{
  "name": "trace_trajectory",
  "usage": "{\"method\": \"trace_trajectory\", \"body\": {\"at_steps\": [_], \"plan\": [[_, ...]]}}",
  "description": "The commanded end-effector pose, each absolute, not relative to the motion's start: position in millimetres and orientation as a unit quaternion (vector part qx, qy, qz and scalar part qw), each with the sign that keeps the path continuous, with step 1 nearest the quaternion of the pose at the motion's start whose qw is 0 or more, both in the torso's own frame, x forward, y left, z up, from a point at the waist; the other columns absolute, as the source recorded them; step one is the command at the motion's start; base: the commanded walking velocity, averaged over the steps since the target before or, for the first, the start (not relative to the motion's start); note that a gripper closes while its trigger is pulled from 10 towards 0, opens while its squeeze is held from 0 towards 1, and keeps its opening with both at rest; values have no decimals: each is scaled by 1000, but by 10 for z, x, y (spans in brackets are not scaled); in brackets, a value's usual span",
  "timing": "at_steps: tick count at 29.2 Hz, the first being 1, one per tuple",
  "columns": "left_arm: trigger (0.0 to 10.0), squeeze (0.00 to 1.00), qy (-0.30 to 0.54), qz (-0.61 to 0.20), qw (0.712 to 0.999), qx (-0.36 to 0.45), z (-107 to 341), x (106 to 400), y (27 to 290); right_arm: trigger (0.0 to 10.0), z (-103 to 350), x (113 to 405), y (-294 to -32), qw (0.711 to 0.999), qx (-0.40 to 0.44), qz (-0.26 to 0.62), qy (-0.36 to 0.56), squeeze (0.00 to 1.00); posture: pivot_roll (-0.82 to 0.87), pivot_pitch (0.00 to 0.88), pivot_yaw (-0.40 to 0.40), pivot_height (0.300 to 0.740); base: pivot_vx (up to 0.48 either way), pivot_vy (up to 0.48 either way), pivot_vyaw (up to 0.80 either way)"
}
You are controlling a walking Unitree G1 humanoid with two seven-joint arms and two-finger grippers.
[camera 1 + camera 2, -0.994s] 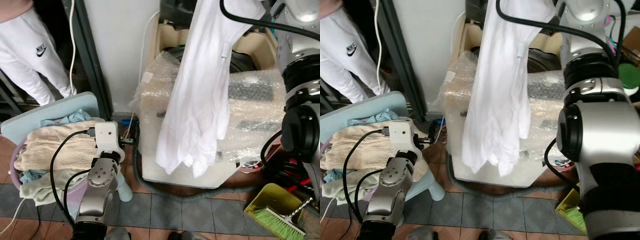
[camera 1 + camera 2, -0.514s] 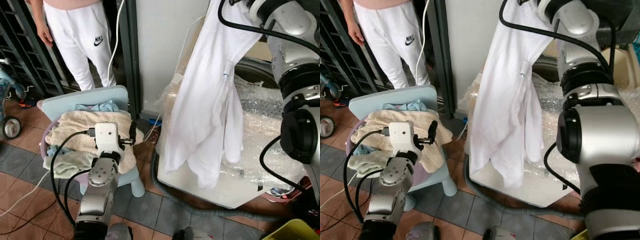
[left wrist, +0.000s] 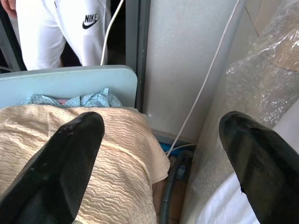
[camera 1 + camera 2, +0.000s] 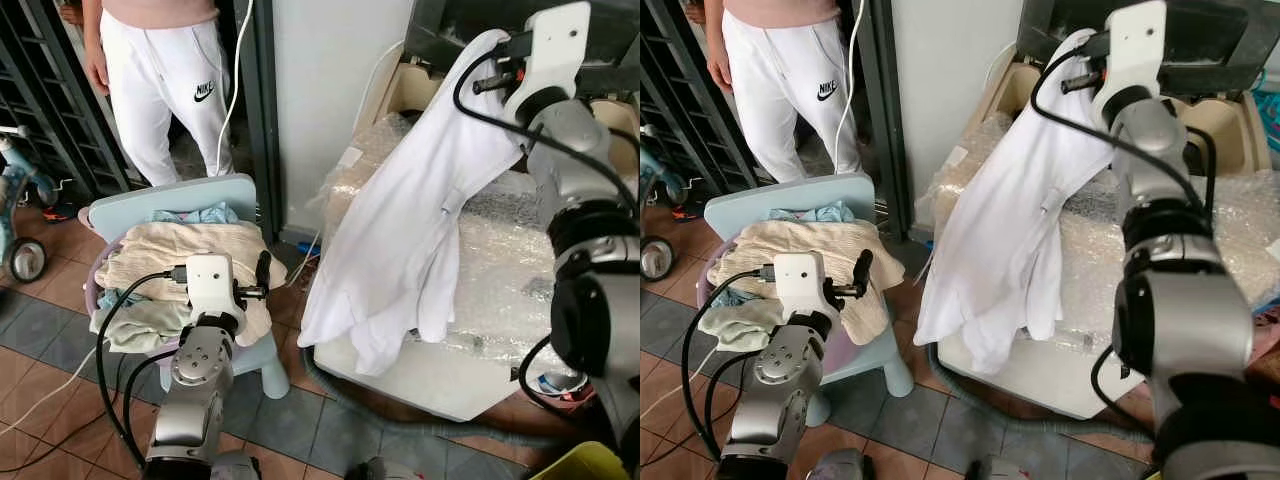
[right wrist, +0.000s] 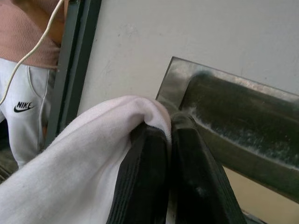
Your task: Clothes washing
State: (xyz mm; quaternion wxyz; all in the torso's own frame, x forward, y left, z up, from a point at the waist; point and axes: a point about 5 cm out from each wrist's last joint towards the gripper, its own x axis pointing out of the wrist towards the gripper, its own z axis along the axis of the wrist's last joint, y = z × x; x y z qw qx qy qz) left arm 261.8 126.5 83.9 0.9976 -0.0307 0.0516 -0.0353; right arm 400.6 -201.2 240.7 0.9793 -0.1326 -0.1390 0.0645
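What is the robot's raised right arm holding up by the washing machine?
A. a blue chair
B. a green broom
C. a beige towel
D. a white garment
D: the right gripper has its black fingers pinched shut on a fold of the white garment, which hangs down over the bubble-wrapped washing machine.

The person in white track trousers [image 4: 165,85] is cut off above the waist by the top edge. The bubble-wrapped cream washing machine [image 4: 520,290] runs off to the right, its drum opening (behind the hanging white cotton garment [image 4: 420,240]) hidden. The purple laundry basket [image 4: 100,280] sits mostly buried under folded cloths.
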Motion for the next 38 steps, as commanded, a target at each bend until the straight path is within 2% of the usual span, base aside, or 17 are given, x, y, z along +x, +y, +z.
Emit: {"method": "trace_trajectory", "body": {"at_steps": [1,6,8,17,24,32,33,38], "plan": [[10000,0,48,-36,998,-30,872,2616,1267,10000,2559,3981,-1980,974,-132,61,-174,0,2,0,-9,740,0,0,0],[10000,0,45,-44,997,-36,887,2618,1241,10000,2478,3817,-1849,964,-151,77,-204,0,-6,0,-7,740,0,0,0],[10000,0,33,-47,997,-41,930,2599,1247,10000,2448,3690,-1781,964,-132,81,-217,0,-13,0,-9,740,0,0,0],[10000,0,34,-47,997,-43,927,2584,1269,10000,2322,3510,-1721,971,-124,77,-191,0,-15,0,-6,740,349,0,-267],[10000,0,40,-38,998,-38,916,2596,1276,10000,2422,3522,-1696,967,-137,91,-197,0,-14,0,-9,740,295,0,0],[10000,0,37,-41,998,-39,918,2596,1261,10000,2559,3554,-1467,943,-176,196,-202,0,-5,0,-17,740,0,0,0],[10000,0,38,-38,998,-42,916,2600,1263,10000,2621,3590,-1384,940,-161,230,-194,0,1,0,-19,740,0,0,0],[10000,0,41,-36,998,-40,911,2606,1268,10000,2921,3723,-1292,927,-155,279,-198,0,0,0,-15,740,48,0,0]]}}
